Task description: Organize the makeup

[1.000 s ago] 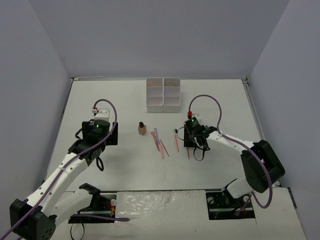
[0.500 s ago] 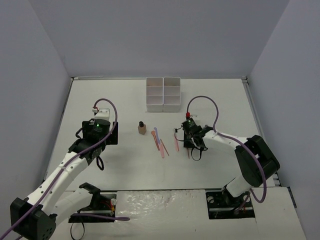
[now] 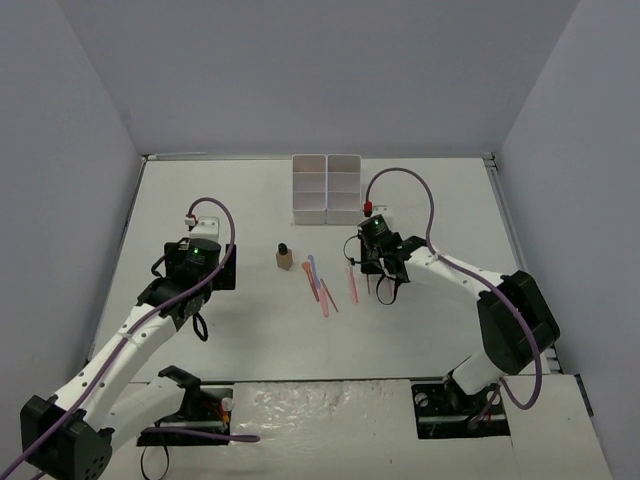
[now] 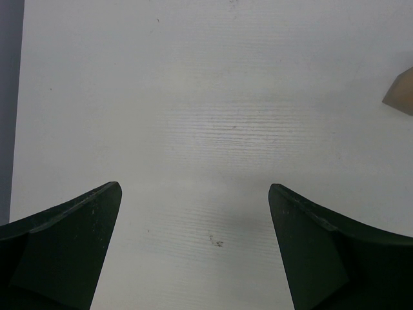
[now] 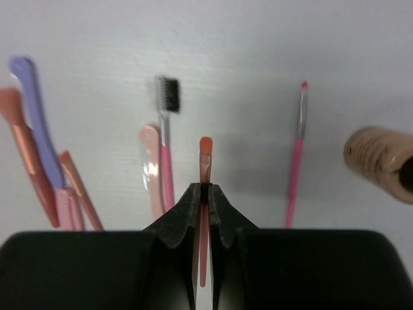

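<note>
Right gripper (image 5: 202, 194) pinches the orange-tipped brush (image 5: 205, 154), centre frame; so slim, it may swivel or slip; left gripper (image 4: 193, 219) gapes empty

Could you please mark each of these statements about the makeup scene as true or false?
1. The right gripper is shut on an orange-tipped brush. True.
2. The left gripper holds the tan bottle. False: its jaws stand wide open over bare table, holding nothing.
3. The tan bottle is inside the white compartment box. False: it sits on the table, apart from the box.
4. Several thin sticks lie on the table between the tan bottle and the right gripper. True.
</note>
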{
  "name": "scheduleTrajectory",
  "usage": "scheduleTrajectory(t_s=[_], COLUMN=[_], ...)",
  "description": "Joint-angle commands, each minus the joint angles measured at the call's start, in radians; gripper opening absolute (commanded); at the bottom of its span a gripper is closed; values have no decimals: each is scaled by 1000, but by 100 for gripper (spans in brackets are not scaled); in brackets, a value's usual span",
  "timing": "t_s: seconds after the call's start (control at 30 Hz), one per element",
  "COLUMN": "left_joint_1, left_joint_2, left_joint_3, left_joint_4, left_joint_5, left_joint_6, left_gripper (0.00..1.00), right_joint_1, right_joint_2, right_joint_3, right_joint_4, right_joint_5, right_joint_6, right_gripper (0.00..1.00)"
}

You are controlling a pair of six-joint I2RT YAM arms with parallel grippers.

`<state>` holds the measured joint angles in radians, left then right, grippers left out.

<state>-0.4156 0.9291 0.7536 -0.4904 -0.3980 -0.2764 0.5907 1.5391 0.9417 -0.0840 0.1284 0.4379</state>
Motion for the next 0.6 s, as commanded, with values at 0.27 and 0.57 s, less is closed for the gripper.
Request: scheduleTrajectory(t_s=[0.27, 0.57], left_joint_1=[8, 8], left_joint_2=[-9, -5], left_joint_3=[28, 24], left_joint_4=[40, 53], left_joint_5=[10, 42], left_joint_6=[0, -4], left_gripper=[97, 97], right_joint_1=[-3, -67], right_joint_2=[-49, 171], right_joint_3=[30, 102], right_joint_4=[831, 1194], right_joint_5=[34, -7], right_joint_6=[-272, -292], right_gripper=[0, 0])
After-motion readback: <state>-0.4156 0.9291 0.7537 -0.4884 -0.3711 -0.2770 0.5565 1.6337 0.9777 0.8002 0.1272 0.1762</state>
